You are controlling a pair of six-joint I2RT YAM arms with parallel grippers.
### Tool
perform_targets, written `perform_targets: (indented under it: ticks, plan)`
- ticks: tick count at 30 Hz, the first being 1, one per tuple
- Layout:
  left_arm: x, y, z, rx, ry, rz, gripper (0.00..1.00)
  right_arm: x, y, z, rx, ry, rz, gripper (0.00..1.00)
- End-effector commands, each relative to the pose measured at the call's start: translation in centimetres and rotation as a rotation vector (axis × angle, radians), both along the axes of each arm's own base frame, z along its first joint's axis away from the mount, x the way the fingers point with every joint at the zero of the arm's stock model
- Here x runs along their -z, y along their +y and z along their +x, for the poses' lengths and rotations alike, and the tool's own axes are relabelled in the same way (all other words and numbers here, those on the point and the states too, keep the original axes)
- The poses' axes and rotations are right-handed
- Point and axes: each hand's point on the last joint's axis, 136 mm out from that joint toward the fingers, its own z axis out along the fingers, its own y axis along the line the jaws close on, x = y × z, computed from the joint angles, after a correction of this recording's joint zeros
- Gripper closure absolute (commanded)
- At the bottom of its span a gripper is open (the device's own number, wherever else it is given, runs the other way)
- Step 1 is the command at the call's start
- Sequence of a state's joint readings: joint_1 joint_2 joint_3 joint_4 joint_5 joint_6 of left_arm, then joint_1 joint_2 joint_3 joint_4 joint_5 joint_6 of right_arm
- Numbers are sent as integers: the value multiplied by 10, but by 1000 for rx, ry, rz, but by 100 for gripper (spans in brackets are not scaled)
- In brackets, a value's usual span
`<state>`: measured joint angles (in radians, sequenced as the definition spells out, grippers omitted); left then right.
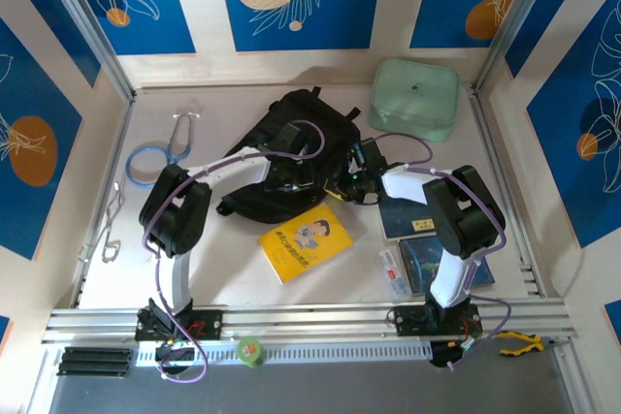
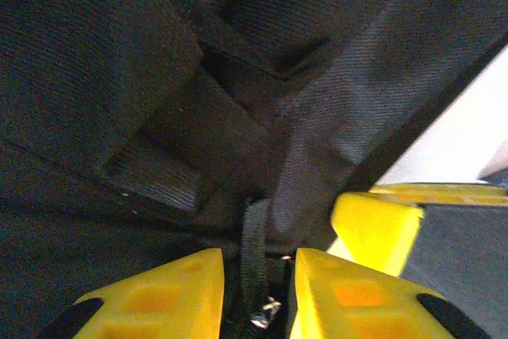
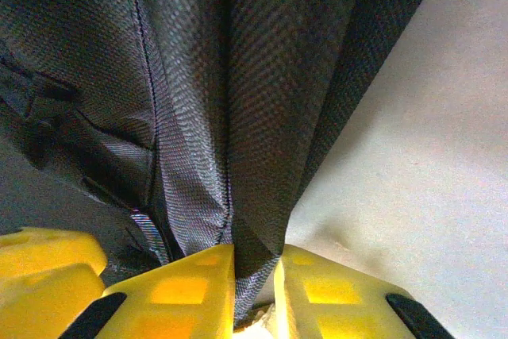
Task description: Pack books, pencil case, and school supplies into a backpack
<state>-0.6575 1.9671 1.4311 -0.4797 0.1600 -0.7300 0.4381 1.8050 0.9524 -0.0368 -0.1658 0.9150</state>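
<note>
Tabletop (image 1: 218,278) has the backpack (image 1: 281,191) lying in the middle with nothing packed yet, so I'd call this the getting-the-bag-open step. Both arms lean in over it with their elbows up. The left arm (image 1: 175,210) has its jaws slightly open around a thin black strap (image 2: 254,236), maybe a zip pull, can't tell. The right arm (image 1: 466,215) has its jaws pinching a fold of bag fabric. Next move is probably pulling those two apart, with the fabric held firm so the whole bag doesn't drag along. The yellow book (image 1: 306,241) sits just in front of the backpack. The navy book (image 1: 408,215) and blue book (image 1: 427,269) are by the right arm, with a small white box right beside the blue one.
</note>
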Motion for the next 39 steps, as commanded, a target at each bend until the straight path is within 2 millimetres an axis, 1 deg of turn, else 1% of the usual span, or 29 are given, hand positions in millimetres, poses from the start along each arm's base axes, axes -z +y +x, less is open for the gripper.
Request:
perform_targets:
  ticks: [1,5,8,14,21,26,28,30,32,36,38,39]
  plan:
    - [7,0,-1,45,7,78,69,27,-11,-23,8,114,-46,80]
    - [14,-12,-2,89,24,67,68,26,-11,-22,8,110,-45,80]
    - [19,-17,-4,104,32,68,66,26,-11,-21,10,110,-44,80]
    - [28,-20,-4,118,42,93,65,22,-7,-21,0,106,-24,80]
    - [33,-18,0,107,31,117,74,22,-7,-20,1,106,-20,80]
    - [38,-14,5,92,20,153,76,21,-6,-20,4,104,-17,81]
    - [39,-14,6,90,18,155,81,20,-6,-20,4,103,-18,81]
    - [36,-14,8,87,9,153,86,20,-7,-19,6,102,-19,81]
    - [26,-13,10,85,-13,146,92,20,-7,-20,7,102,-23,81]
    - [-1,-13,11,90,-67,121,95,18,-8,-18,9,94,-23,81]
    - [-10,-11,6,96,-85,99,96,16,-7,-17,8,84,-19,81]
    - [-12,-10,4,101,-88,92,98,16,-6,-17,7,82,-16,81]
